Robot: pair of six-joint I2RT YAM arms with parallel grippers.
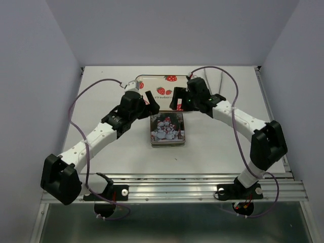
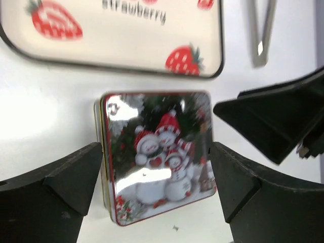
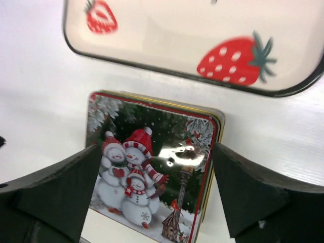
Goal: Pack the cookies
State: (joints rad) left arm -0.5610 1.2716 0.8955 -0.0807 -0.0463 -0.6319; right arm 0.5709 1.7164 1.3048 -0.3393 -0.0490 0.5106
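no cookies showed in any view. the tin, at the centre of the top view, had its snowman lid on, so i could not tell whether they lay inside. the left end effector and the right end effector hung over its upper edge, each spread wide and holding nothing.

the main risk, as i judged it, was crowding. the two stood near each other (the right one's black finger filled the right side of the left wrist view) and could clash on a shared approach.

the tin was squarish with rounded corners, in glossy printed metal with a gold rim. it looked slick, so a nudge could skid it across the smooth white bench into the tray just above it. the tray was shallow and cream, with a dark rim and flat printed strawberries.
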